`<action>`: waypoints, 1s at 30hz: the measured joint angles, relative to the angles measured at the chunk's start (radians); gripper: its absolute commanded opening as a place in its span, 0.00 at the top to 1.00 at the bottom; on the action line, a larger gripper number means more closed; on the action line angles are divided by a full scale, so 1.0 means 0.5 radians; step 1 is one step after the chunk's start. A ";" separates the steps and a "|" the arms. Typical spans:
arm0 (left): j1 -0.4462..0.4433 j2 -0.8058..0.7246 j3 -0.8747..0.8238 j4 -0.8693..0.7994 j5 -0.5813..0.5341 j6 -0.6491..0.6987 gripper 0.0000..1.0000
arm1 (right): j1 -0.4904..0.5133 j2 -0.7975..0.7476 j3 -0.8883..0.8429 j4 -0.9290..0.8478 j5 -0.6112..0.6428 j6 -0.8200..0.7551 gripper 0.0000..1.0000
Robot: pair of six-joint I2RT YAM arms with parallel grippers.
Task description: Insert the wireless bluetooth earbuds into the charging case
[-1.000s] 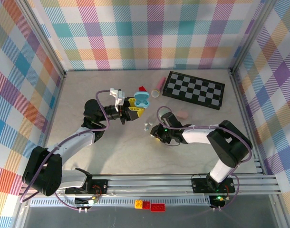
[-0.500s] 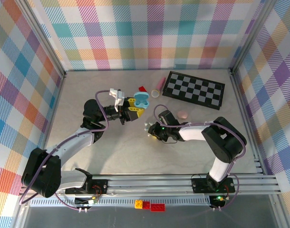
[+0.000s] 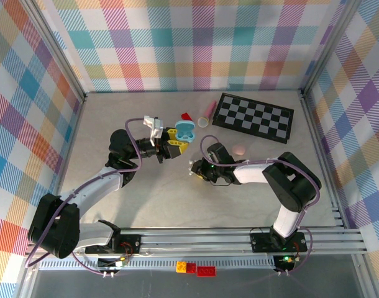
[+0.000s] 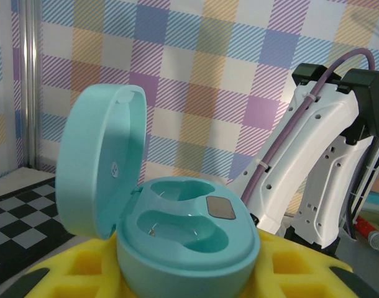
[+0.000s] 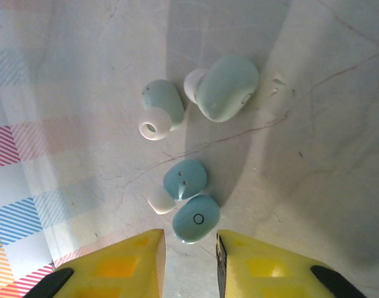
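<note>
Top external: high, behind the arm bases, looking down over the table (image 3: 153, 200). Left wrist: close, level behind the charging case (image 4: 183, 242), facing the right arm (image 4: 314, 155). Right wrist: close, slanting down on the earbuds (image 5: 194, 217); both spots fall within the top view.

This is a robotics lab test cell, not a lived-in room. Two robot arms, the left arm (image 3: 96, 183) and the right arm (image 3: 264, 174), are bolted to a metal rail (image 3: 208, 239) at the near edge of a pale stone-look tabletop (image 3: 158, 198). Aluminium frame posts (image 3: 60, 59) box it in, carrying walls (image 3: 196, 56) of bright plaid print. Purple cables (image 3: 135, 139) loop along the arms. Odd props lie about: a chessboard (image 3: 254, 117) and toy bricks (image 3: 196, 268).
</note>
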 measured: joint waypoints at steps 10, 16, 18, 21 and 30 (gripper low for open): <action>0.000 0.000 -0.001 0.000 0.000 0.006 0.65 | -0.010 0.076 0.002 0.066 -0.060 -0.005 0.69; 0.000 0.000 0.000 0.000 0.000 0.006 0.65 | -0.011 0.074 0.002 0.080 -0.067 0.001 0.64; 0.000 0.000 -0.001 0.000 0.000 0.006 0.65 | -0.011 0.074 0.002 0.085 -0.072 0.004 0.63; 0.000 0.000 -0.001 0.000 0.000 0.007 0.65 | -0.011 0.074 0.002 0.092 -0.079 0.007 0.63; 0.000 0.000 -0.001 0.000 0.001 0.007 0.65 | -0.012 0.086 0.091 -0.123 -0.033 0.056 0.72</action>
